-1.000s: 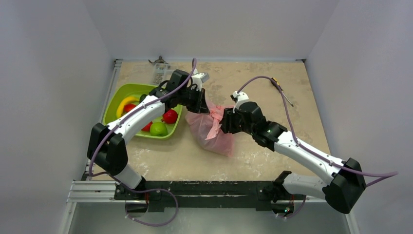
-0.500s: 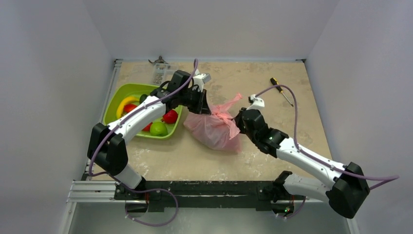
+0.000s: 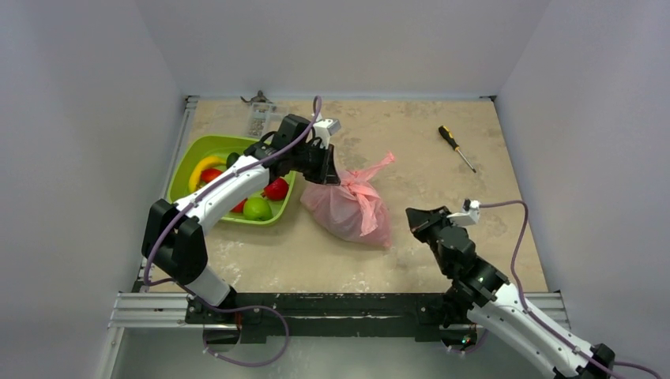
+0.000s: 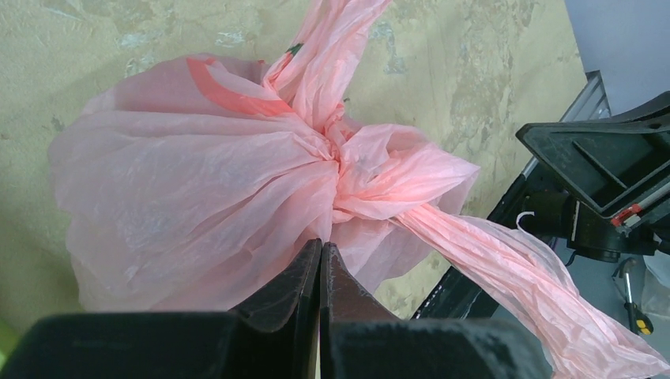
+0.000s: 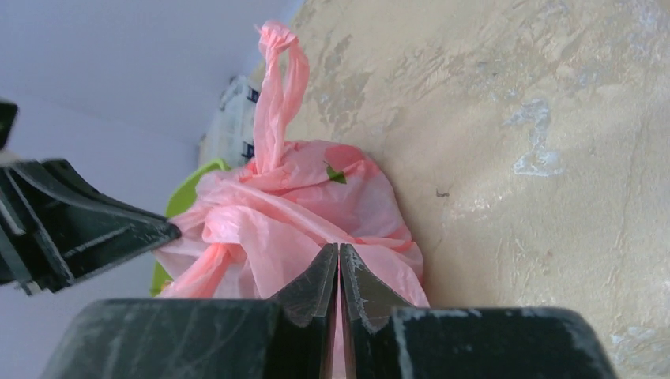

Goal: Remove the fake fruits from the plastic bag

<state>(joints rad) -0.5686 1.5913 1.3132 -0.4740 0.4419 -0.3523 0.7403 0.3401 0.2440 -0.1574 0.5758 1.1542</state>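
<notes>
The pink plastic bag (image 3: 348,209) lies on the table with its handles knotted (image 4: 340,154), bulging, its contents hidden. My left gripper (image 3: 330,175) is shut at the bag's far-left top, its tips (image 4: 320,245) pinching a fold of the film. My right gripper (image 3: 412,217) sits near the table's right front, shut and empty, apart from the bag (image 5: 316,205), which lies beyond its tips (image 5: 339,249). Fake fruits rest in the green tray (image 3: 180,170): a banana (image 3: 204,165), a red one (image 3: 276,188) and a green one (image 3: 257,208).
A screwdriver (image 3: 456,146) lies at the back right. A clear packet (image 3: 259,118) sits at the back edge behind the tray. The left arm reaches over the tray. Grey walls close in three sides.
My right gripper let go of the bag, shut, and pulled back to the near right. The bag's knotted handles settled onto it. The left gripper stayed put.
</notes>
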